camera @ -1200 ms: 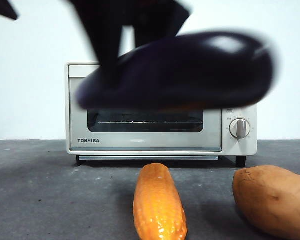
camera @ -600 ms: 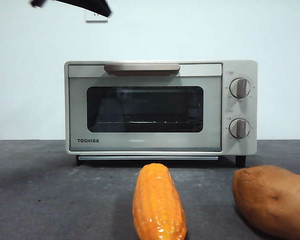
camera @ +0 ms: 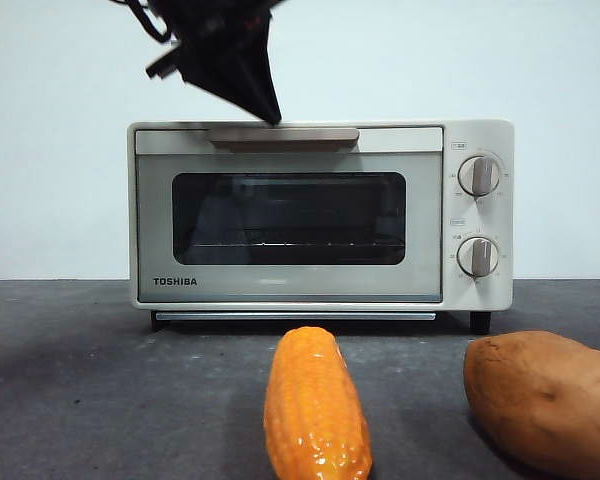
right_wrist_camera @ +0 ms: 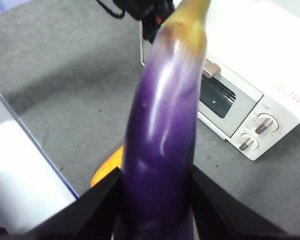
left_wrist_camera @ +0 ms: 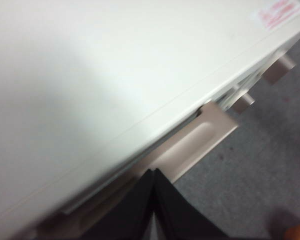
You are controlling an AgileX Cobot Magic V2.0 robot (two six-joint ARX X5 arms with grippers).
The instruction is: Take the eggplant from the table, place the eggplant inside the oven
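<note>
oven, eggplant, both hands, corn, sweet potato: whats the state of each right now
oven: door closed
eggplant: lifted, clamped in the right hand
right hand: shut on the eggplant
left hand: shut, tip at the door handle
corn: lying on the table
sweet potato: lying on the table

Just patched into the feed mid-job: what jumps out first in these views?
The eggplant fills the right wrist view, clamped in the right gripper high above the table. In the front view, the left gripper, jaws shut, points down at the beige handle of the closed oven. A corn cob and sweet potato lie before it.
</note>
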